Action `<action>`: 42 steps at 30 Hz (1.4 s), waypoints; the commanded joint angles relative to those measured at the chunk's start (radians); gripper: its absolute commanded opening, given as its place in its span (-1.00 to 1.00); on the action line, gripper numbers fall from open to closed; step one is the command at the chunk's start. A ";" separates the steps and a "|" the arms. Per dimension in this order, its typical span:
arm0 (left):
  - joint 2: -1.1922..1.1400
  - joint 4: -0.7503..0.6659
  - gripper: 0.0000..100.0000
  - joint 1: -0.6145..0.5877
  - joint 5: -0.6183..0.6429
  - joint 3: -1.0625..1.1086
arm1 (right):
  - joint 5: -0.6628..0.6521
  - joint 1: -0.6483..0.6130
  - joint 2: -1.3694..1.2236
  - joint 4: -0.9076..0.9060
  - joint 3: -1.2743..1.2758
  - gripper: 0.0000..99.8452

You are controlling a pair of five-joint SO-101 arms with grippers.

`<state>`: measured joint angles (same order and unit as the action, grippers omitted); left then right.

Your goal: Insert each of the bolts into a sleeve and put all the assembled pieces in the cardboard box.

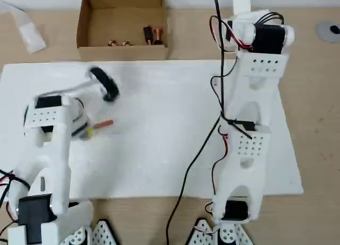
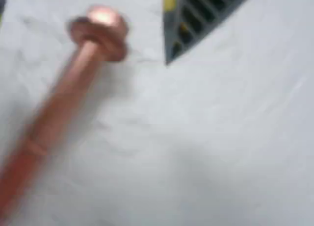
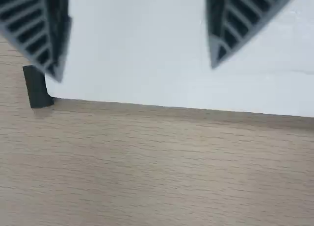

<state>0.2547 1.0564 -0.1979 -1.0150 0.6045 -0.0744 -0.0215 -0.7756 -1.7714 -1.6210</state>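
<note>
1. White sheet (image 1: pixel 159 149) on a wooden table (image 1: pixel 313 96): a copper bolt (image 2: pixel 73 88) lies flat just beside the left gripper (image 1: pixel 87 131), whose grip cannot be told
2. Right gripper (image 3: pixel 136 71) hangs, jaws apart, over the sheet's edge
3. Bolt looks light, stiff, smooth, apt to roll; mid-shaft seems the surest hold

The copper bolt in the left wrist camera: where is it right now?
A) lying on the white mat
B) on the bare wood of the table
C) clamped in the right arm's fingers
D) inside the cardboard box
A: the bolt lies flat on the white mat next to the left arm, and the left wrist view shows it apart from the finger.
</note>
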 commanded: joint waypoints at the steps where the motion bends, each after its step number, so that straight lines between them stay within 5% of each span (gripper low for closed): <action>1: 0.039 0.132 -0.51 0.015 0.531 -0.143 | 0.002 -0.013 0.076 -0.017 -0.039 -0.54; 5: 0.039 0.284 -0.51 0.095 0.970 -0.207 | 0.005 -0.015 0.074 -0.017 -0.039 -0.54; 10: 0.038 0.299 -0.51 0.132 1.539 -0.227 | 0.008 -0.015 0.074 -0.017 -0.039 -0.54; 13: 0.031 0.295 -0.51 0.135 1.758 -0.233 | 0.008 -0.030 0.074 -0.017 -0.039 -0.54; 24: 0.028 0.206 -0.51 0.025 2.102 -0.147 | 0.002 -0.088 0.074 -0.017 -0.039 -0.54; 31: 0.028 -0.044 -0.51 0.005 2.124 0.068 | 0.002 -0.094 0.074 -0.017 -0.039 -0.54; 42: 0.028 -0.127 -0.51 0.029 2.119 0.140 | 0.008 -0.094 0.074 -0.017 -0.039 -0.54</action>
<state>0.2700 0.9352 -0.1765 1.1024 0.7411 -0.0744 -0.0997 -0.7756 -1.7714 -1.6210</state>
